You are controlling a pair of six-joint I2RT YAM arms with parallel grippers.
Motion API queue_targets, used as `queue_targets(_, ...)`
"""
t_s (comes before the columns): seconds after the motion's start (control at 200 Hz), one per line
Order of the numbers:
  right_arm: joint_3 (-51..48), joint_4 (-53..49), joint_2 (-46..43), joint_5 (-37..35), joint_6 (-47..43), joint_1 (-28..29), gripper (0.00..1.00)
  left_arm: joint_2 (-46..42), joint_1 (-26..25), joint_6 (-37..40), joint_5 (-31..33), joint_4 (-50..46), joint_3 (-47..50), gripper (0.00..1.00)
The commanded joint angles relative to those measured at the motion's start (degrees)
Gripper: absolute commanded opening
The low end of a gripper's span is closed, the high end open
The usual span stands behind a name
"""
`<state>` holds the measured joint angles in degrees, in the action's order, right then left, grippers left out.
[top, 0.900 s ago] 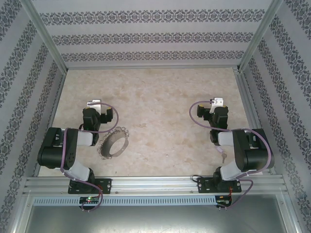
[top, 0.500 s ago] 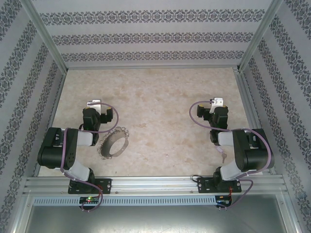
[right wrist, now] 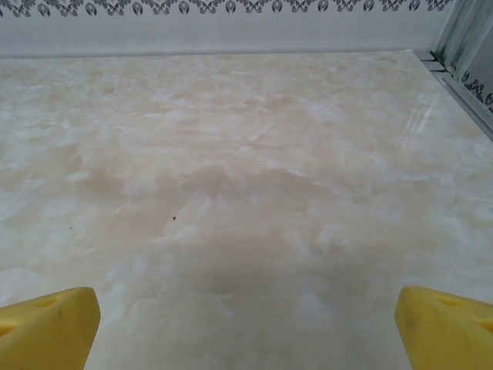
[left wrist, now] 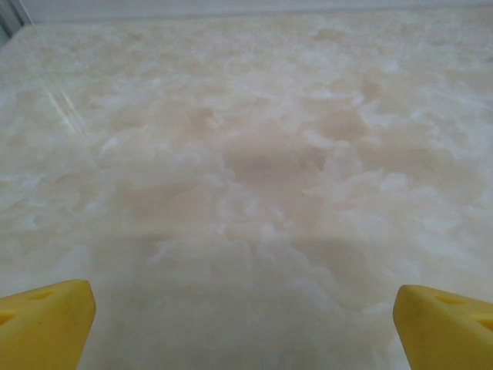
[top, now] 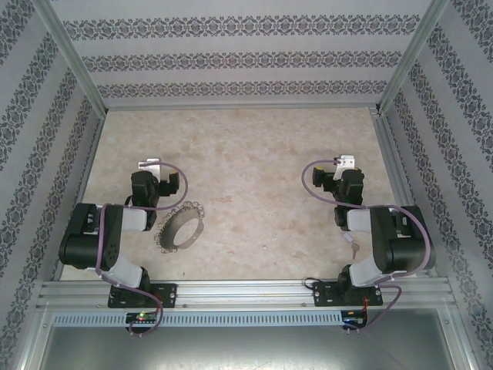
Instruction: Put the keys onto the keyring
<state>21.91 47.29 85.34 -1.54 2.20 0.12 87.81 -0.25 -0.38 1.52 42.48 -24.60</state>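
The keyring (top: 181, 228), a dark-grey hoop fringed with small silvery loops, lies on the marbled table just right of the left arm's elbow. One tiny silvery key (top: 354, 248) lies loose beside the right arm's lower link. My left gripper (top: 150, 166) points away over bare table behind and left of the hoop; in the left wrist view its yellow fingertips (left wrist: 46, 320) stand far apart, open around nothing (left wrist: 243, 324). My right gripper (top: 344, 163) is likewise open over bare table (right wrist: 246, 327), well beyond the key.
Patterned walls with aluminium posts (top: 73, 58) enclose the table on three sides. A metal rail (top: 246, 291) carries both arm bases at the near edge. Purple cables loop off each wrist (top: 179, 185).
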Motion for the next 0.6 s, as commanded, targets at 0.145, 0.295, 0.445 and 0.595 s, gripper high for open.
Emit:
queue_targets(0.145, 8.7, -22.7, -16.1, -4.8, 9.2, -0.3, 0.98, -12.3, 0.1, -9.6, 0.4, -33.7, -14.8, 1.0)
queue_targets(0.295, 9.6, -25.8, -22.7, 1.2, 23.7, -2.6, 0.98, -19.1, -1.2, -18.8, -5.1, -50.4, -19.4, 0.97)
queue_targets(0.445, 13.0, -32.6, -23.3, 13.9, 27.4, -2.4, 0.98, -27.8, -3.8, -24.1, -10.9, -62.3, -18.1, 0.96)
queue_targets(0.595, 16.9, -42.7, -19.7, 22.2, 27.8, 0.1, 0.9, -35.2, -4.8, -30.2, -20.3, -68.0, -14.1, 0.9)
